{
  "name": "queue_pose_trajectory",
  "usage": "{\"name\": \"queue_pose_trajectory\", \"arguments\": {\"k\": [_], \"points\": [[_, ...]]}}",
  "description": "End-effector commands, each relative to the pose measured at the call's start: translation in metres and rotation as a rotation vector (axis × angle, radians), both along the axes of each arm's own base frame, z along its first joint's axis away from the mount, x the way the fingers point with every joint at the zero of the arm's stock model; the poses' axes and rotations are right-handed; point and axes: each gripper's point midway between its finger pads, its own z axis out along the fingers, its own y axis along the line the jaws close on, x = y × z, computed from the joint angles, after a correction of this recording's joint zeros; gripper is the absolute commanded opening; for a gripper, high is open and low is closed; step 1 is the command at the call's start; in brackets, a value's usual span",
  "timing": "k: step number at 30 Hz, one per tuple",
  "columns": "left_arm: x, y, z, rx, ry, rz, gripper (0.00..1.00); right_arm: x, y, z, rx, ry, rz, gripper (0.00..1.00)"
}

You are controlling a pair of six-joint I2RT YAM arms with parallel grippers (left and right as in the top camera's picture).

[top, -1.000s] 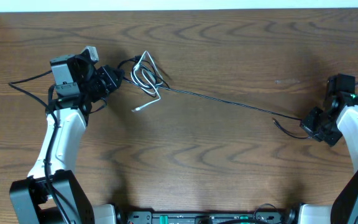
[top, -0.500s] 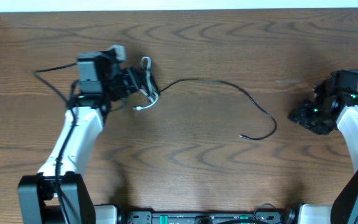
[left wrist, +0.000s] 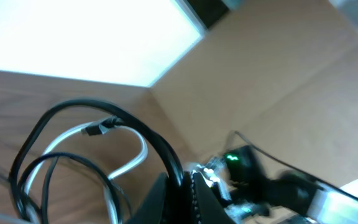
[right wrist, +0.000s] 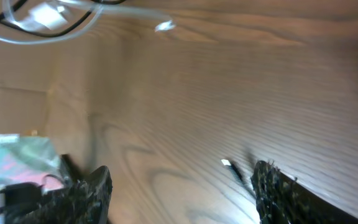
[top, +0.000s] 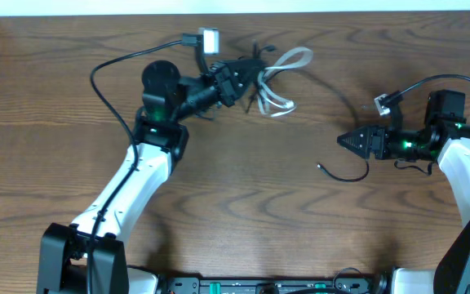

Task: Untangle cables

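Swinging away from the left side of the brown wood-grain table [top: 243, 212], the left arm is now reaching toward the far centre, and the tangled bundle is travelling with it. The right arm is turning too, so its gripper is now pointing left instead of huddling at the right edge.

Nearest, the small plug end [top: 320, 167] of the thin black cord [top: 348, 178] is lying loose on the wood, just near-left of the right gripper [top: 343, 140]. From there the cord is curling rightward in a slack hook. It is slipping out of sight by that gripper in the overhead view, then reappearing farther off as a faint arc running to the bundle. The right gripper is standing wide open. In its wrist view the two dark fingers [right wrist: 92, 190] are sitting far apart at the lower corners, cut off by the frame, with only bare wood and the plug between them. It is touching neither cord.

Farther back, the left gripper [top: 250, 79] is clamping on the black cord. In its wrist view the cord is dropping straight into the closed fingertips, which are blurred and cropped at the bottom edge. Whether the thin white cord [top: 284, 112] is also being pinched, I cannot tell. Both cords are looping together just right of this gripper, the white one fanning out in flat loops and the black one weaving through them. The whole left wrist picture is smeared, and the loops' left ends are running out of frame.
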Motion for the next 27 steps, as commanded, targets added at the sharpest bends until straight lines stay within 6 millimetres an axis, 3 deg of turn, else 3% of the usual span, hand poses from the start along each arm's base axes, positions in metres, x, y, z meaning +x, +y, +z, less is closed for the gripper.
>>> {"name": "queue_pose_trajectory", "arguments": {"k": [1, 5, 7, 8, 17, 23, 27], "points": [[-0.016, -0.015, 0.01, -0.056, 0.073, -0.081, 0.08, -0.003, 0.018, 0.014, 0.085, -0.055, 0.074, 0.69], [-0.021, -0.021, 0.009, -0.051, 0.077, -0.098, 0.08, -0.002, 0.034, 0.018, 0.09, -0.098, 0.128, 0.69], [-0.022, -0.022, 0.009, -0.051, 0.079, -0.101, 0.08, 0.002, 0.044, 0.021, 0.096, -0.12, 0.148, 0.81], [-0.021, -0.022, 0.008, -0.05, 0.083, -0.1, 0.08, 0.004, 0.047, 0.022, 0.1, -0.125, 0.149, 0.82], [-0.028, -0.031, 0.005, -0.044, 0.1, -0.124, 0.08, 0.035, 0.076, 0.023, 0.016, -0.183, 0.101, 0.79], [-0.028, -0.032, 0.005, -0.044, 0.101, -0.126, 0.08, 0.041, 0.096, 0.031, 0.004, -0.271, 0.14, 0.8], [-0.028, -0.032, 0.003, -0.042, 0.109, -0.125, 0.08, 0.047, 0.097, 0.026, -0.064, -0.296, 0.119, 0.81]]}}
